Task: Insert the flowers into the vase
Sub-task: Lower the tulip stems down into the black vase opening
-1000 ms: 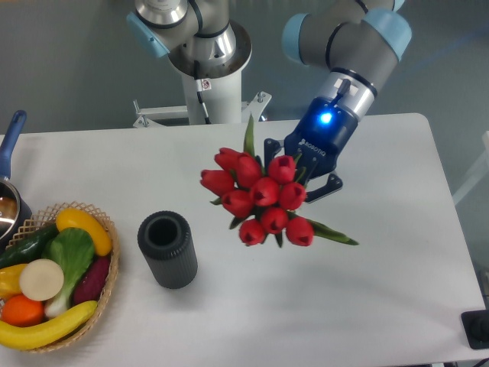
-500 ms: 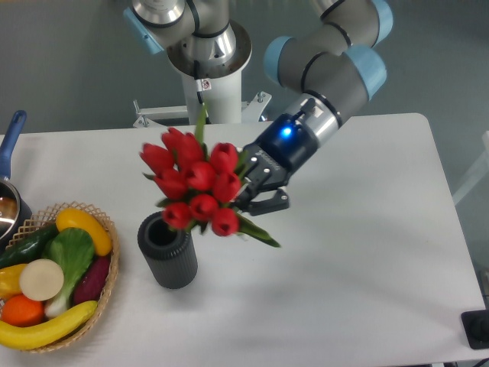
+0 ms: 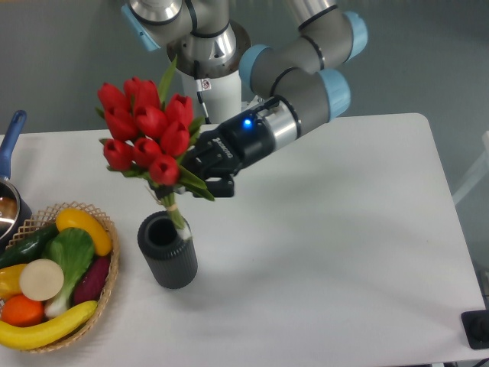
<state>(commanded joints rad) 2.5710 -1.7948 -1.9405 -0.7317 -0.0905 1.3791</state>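
Above the vase [image 3: 166, 249], the gripper [image 3: 197, 177] clamps the flowers [image 3: 145, 131], stem tips at the mouth; centring the stems over it seems next.

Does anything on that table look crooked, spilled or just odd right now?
Nothing is spilled or broken. The only odd thing is the flowers: held by the tool, they lean, with the stem ends at the rim of the vase rather than straight down its middle.
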